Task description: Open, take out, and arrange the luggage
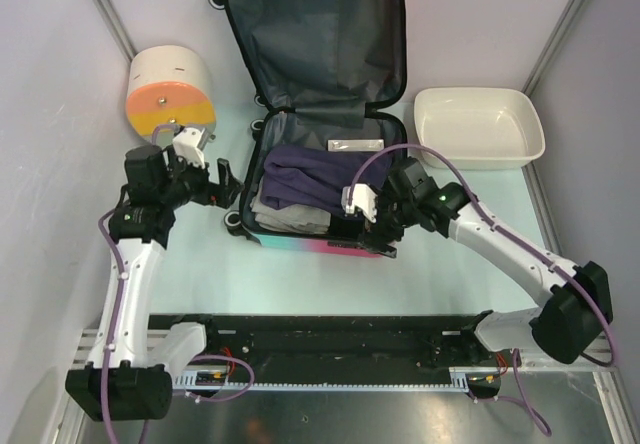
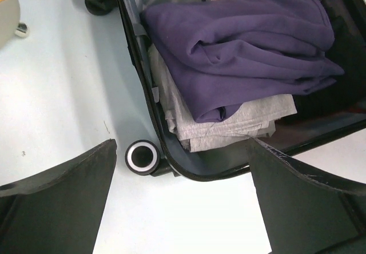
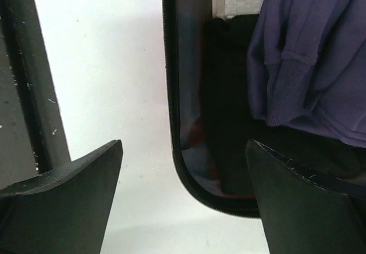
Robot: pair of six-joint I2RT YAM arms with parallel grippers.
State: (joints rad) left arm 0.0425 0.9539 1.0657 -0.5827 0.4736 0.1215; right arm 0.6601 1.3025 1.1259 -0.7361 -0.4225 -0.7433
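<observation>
Luggage [image 1: 320, 54]: open mid-counter [image 1: 300, 279], lid laid flat on the far side; purple garment [image 1: 305, 176] on a grey one [image 1: 285, 214] inside.
Left hand [image 1: 228, 190]: fingers apart, empty, just beside its left wheels.
Right hand [image 1: 372, 232]: fingers apart, empty, over its near right corner.
Around: white basin [image 1: 480, 144] to the right, rounded drawer box [image 1: 170, 94] to the left.

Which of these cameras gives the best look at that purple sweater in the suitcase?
The left wrist view: the folded purple sweater shows large in the upper right, lying on a grey garment. The top view shows it small, partly hidden by the right arm. The right wrist view catches only a ribbed cuff.
</observation>
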